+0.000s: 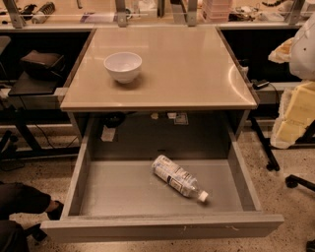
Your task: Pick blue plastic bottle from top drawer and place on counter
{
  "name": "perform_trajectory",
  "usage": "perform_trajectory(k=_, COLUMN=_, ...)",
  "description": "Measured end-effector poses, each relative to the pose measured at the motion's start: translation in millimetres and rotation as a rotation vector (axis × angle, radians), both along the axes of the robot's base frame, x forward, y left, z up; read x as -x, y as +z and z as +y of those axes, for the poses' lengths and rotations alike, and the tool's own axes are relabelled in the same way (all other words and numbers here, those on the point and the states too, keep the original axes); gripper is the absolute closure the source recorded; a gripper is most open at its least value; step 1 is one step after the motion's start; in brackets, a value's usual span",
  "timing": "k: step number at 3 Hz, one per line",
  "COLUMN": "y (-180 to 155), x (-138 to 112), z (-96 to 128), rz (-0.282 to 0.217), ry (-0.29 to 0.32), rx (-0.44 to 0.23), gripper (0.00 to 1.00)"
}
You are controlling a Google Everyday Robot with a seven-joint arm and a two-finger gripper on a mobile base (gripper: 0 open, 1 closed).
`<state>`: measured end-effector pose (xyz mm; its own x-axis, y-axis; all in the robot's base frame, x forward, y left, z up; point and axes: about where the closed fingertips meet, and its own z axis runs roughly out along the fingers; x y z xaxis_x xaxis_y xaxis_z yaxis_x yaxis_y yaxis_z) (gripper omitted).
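Note:
The blue plastic bottle (178,178) lies on its side on the grey floor of the top drawer (123,194), right of the middle, with its white cap pointing to the front right. The drawer is pulled fully open below the counter (187,69), a glossy beige tabletop. A round white bowl (123,66) stands on the counter's left part. My gripper is in view at the right edge of the camera view.
A cluttered bench with metal posts (147,15) runs behind the counter. My bulky white and pale yellow gripper (295,98) fills the right edge. Chair legs and casters (293,179) stand on the floor at right. A dark shape (24,206) sits by the drawer's front left corner.

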<state>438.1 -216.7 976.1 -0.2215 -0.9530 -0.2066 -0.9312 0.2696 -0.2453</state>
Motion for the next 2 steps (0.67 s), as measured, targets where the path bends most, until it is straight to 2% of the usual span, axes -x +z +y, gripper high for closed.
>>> perform_trajectory(k=1, y=0.0, x=0.0, z=0.0, rz=0.0, ry=0.0, rx=0.0, gripper=0.0)
perform_trajectory(k=2, y=-3.3, x=-5.2, z=1.6, rz=-0.011, ry=0.014, rx=-0.035, gripper=0.0)
